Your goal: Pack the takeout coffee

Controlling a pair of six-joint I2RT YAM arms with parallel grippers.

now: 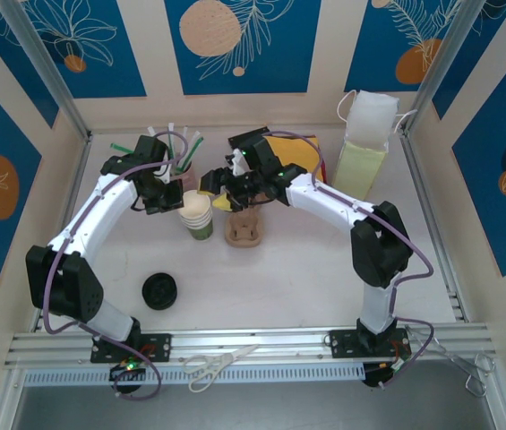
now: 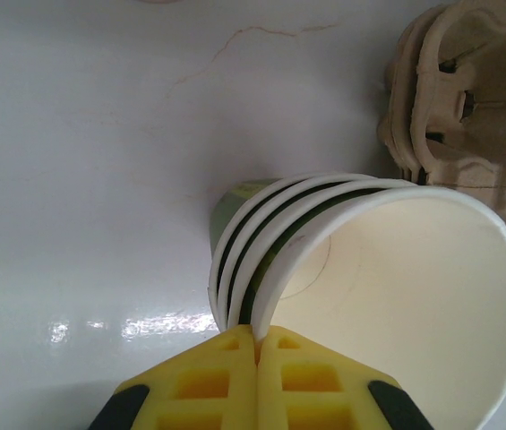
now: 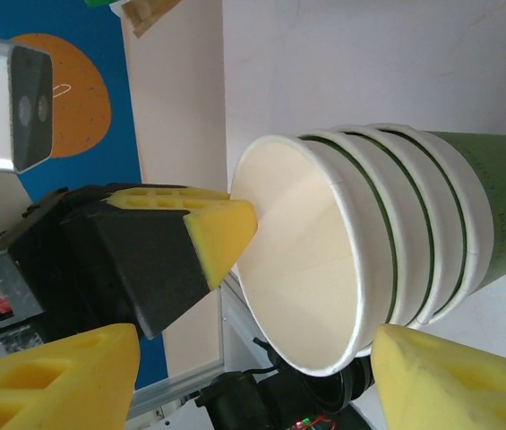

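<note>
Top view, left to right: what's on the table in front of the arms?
Black lid → cup stack → carrier → bag

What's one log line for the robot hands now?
left gripper: pinching top cup rim | right gripper: open, straddling top cup | lid: on table

I can read no text; faint print on the stack of green cups [image 3: 503,206] is illegible.

Top cam looks down on whole table [image 1: 306,287]; both wrist cams v. close on same cup stack [image 2: 351,260].
</note>
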